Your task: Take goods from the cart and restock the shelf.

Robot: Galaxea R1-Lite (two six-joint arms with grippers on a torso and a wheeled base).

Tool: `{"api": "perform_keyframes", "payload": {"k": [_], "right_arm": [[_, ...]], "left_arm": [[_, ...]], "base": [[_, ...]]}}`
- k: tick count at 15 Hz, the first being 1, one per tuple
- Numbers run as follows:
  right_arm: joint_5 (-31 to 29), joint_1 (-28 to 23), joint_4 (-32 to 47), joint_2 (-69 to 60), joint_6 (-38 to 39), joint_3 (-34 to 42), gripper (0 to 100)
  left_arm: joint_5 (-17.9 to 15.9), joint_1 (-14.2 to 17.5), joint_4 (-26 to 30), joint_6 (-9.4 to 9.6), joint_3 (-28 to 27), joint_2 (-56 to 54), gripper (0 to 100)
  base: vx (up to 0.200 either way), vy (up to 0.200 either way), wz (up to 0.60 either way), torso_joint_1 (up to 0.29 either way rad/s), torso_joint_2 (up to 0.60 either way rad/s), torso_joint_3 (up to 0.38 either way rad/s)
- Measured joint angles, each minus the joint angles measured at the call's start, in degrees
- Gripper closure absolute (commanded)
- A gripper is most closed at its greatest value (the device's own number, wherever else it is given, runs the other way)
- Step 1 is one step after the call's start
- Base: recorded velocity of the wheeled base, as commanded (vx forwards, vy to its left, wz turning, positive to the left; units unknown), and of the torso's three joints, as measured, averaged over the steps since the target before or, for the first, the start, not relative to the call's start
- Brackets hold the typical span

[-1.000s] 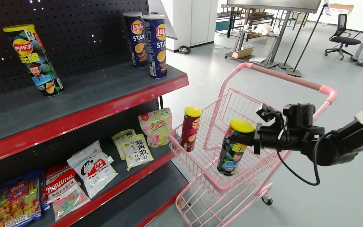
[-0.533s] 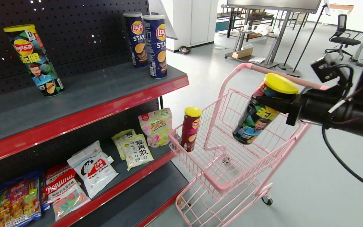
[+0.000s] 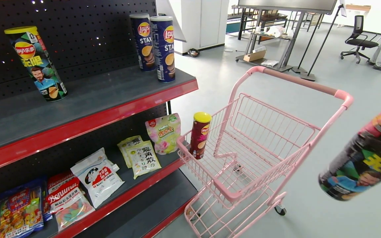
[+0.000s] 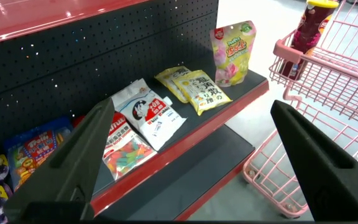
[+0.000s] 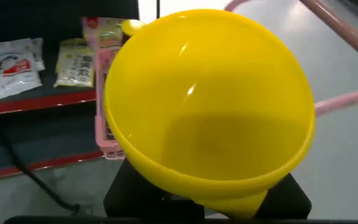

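Note:
A chip can with a yellow lid (image 3: 362,158) hangs tilted in the air to the right of the pink cart (image 3: 309,145), close to the camera. My right gripper (image 3: 380,143) is shut on it, one dark finger crossing its upper part. The yellow lid (image 5: 207,99) sits right in front of the right wrist camera. A red chip can (image 3: 199,135) stands in the cart's front left corner. My left gripper (image 4: 191,162) is open and holds nothing, in front of the lower shelf (image 4: 185,146).
On the upper shelf (image 3: 88,96) a matching yellow-lidded can (image 3: 35,62) stands at the left and two blue cans (image 3: 157,46) at the right, with bare board between. Snack bags (image 3: 98,175) lie on the lower shelf. Open floor lies right of the cart.
My right gripper has lifted the yellow-lidded can out of the cart basket, then carried it right and toward the camera. The red can and the cart stayed put.

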Motion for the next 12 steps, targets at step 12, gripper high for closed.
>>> {"api": "perform_keyframes", "payload": {"k": [12], "right_arm": [[-13.58, -4.18, 9.06, -22.05, 4.06, 13.68, 100]], "left_arm": [[0.11, 0.0, 0.11, -0.38, 0.0, 0.0, 0]], "base": [[0.0, 0.0, 0.0, 0.003, -0.01, -0.005]]}}
